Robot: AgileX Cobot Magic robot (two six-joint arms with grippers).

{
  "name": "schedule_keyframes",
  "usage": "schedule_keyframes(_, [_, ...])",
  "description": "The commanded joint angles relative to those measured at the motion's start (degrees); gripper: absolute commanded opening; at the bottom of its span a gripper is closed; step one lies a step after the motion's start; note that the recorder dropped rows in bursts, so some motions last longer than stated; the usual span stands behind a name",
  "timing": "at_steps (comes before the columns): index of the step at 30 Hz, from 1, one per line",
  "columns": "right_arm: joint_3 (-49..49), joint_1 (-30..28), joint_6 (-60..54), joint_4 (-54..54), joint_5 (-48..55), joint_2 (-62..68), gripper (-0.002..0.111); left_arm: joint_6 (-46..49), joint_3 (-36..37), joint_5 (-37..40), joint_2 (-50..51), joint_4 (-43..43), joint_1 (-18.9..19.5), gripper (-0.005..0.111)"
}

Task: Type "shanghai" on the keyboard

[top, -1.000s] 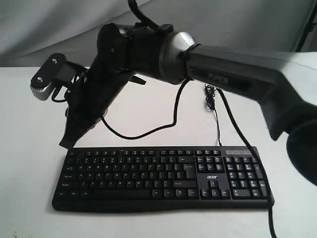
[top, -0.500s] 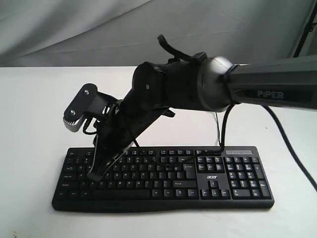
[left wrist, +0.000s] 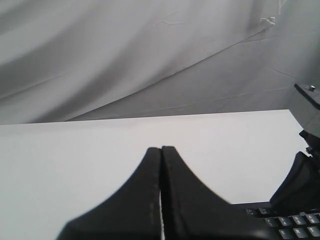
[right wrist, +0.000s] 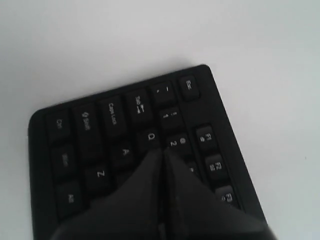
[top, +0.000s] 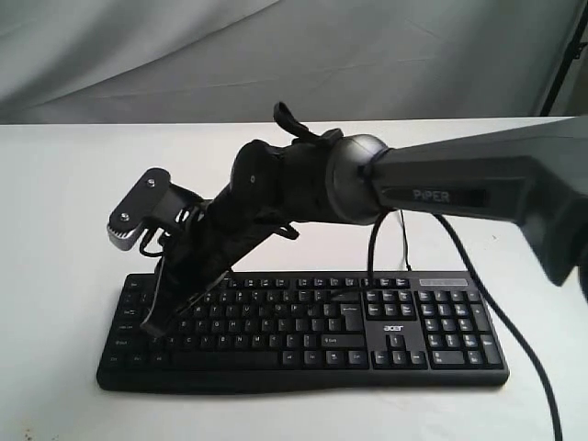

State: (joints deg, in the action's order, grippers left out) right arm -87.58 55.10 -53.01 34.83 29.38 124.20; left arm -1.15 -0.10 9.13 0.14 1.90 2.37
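The black keyboard (top: 303, 323) lies across the front of the white table, with the acer logo right of the letter keys. My right gripper (top: 152, 329) reaches across from the right. It is shut and empty, tilted down over the keyboard's left end. In the right wrist view the right gripper (right wrist: 162, 150) has its tips by the Q and 2 keys of the keyboard (right wrist: 112, 117); I cannot tell whether they touch. My left gripper (left wrist: 161, 148) is shut on nothing above bare table, a corner of the keyboard (left wrist: 292, 221) beside it. The exterior view does not show it.
The keyboard's thin black cable (top: 402, 241) runs back over the table behind the number pad. A thicker arm cable (top: 501, 317) trails off the front right. A grey cloth backdrop (top: 294, 55) hangs behind the white table (top: 55, 211).
The right arm has swung down and forward, from behind the keyboard's back left corner onto its left keys. In the last half second the tip shifted a little further left.
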Motion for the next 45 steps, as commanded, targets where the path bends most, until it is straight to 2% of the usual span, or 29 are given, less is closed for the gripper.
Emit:
schedule_keyframes(1, [-3.3,1.0,0.5,-0.2,2.5,2.0,0.0,-0.2,0.1,-0.3,-0.1,-0.1,-0.4,0.0])
schedule_keyframes(16, [-2.7,2.1,4.7,-5.0,3.5,2.6,0.0,-0.2,0.1,-0.3,-0.1,-0.1,-0.4,0.0])
schedule_keyframes(45, [-2.9,2.1,4.6,-6.1,3.8,3.4,0.0,-0.2,0.1,-0.3,-0.1,-0.1,-0.4,0.0])
